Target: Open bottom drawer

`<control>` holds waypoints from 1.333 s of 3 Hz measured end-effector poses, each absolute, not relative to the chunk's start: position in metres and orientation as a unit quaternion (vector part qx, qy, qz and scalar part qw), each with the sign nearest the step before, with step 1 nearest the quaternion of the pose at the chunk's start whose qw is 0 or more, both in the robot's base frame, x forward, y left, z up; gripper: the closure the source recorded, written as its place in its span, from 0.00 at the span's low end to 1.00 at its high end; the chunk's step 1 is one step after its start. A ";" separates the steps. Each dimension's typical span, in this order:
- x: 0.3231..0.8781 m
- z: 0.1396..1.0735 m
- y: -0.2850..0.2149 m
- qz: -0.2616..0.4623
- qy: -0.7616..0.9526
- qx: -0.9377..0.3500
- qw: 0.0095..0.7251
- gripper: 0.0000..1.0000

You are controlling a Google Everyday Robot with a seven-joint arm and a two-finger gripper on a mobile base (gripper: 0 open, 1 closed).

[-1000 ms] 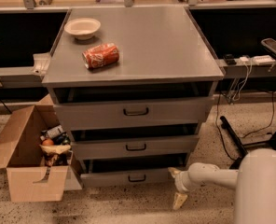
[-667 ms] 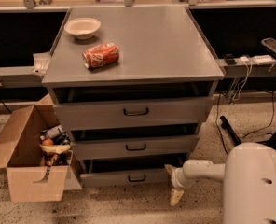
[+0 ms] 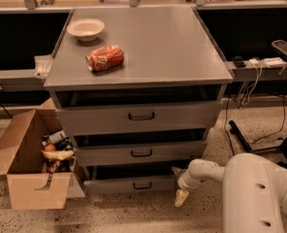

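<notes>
bottom drawer (image 3: 114,185) is the lowest and slimmest of three grey fronts, just above the floor (image 3: 134,217), near side of the cabinet (image 3: 158,57); its small dark loop handle (image 3: 142,185) sits at centre, nothing touching it; dark gap above the front panel; can't tell how far out it sits

gripper (image 3: 179,184) is at the right end of that front, well right of the handle; two pale fingertips (image 3: 181,198) spread apart, one pointing up-left, one down-left, nothing between them; can't tell if it touches the panel; white arm (image 3: 206,171) comes in from the near right, big white body segment (image 3: 260,198) in the near-right corner

middle drawer (image 3: 141,153) and top drawer (image 3: 141,115) above, each with a centre handle; top one is the tallest

on the cabinet top: white bowl (image 3: 86,29) far left; red can (image 3: 104,58) on its side, just nearer than the bowl, the two apart

left of the cabinet: open cardboard box (image 3: 22,183) on the floor, mixed clutter inside; right of it: power strip (image 3: 264,62) on a ledge, cables (image 3: 245,91) hanging down
</notes>
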State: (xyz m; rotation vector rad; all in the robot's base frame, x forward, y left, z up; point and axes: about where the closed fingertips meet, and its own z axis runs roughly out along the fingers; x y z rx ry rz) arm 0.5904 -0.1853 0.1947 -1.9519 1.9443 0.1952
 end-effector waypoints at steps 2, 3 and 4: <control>0.611 0.159 -0.183 0.091 0.709 -0.677 0.173 0.23; 0.606 0.157 -0.183 0.095 0.711 -0.677 0.167 0.46; 0.601 0.162 -0.183 0.098 0.710 -0.678 0.166 0.77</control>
